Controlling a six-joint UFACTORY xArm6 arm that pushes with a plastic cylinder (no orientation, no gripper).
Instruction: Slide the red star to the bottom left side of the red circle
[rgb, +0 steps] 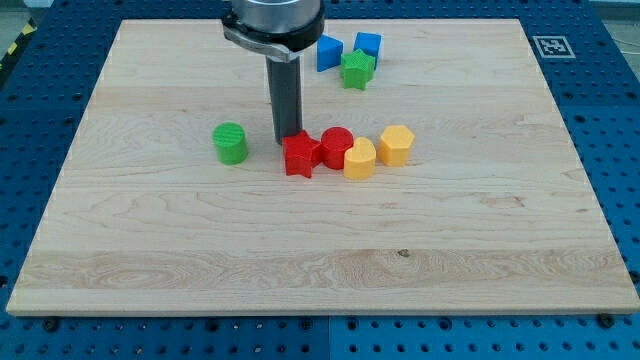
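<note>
My tip (289, 139), a bare rod grasping nothing, touches the red plastic star (301, 155) at its upper-left edge, likely to nudge it down beside the red plastic circle (337, 146).

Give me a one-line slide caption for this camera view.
My tip rests at the red star's upper left, the star touching the red circle on its left.

My tip (287, 138) sits just above the red star (301, 155), which touches the red circle (337, 147) on its left (slightly lower), with a yellow block (360, 159) beside the circle.
</note>
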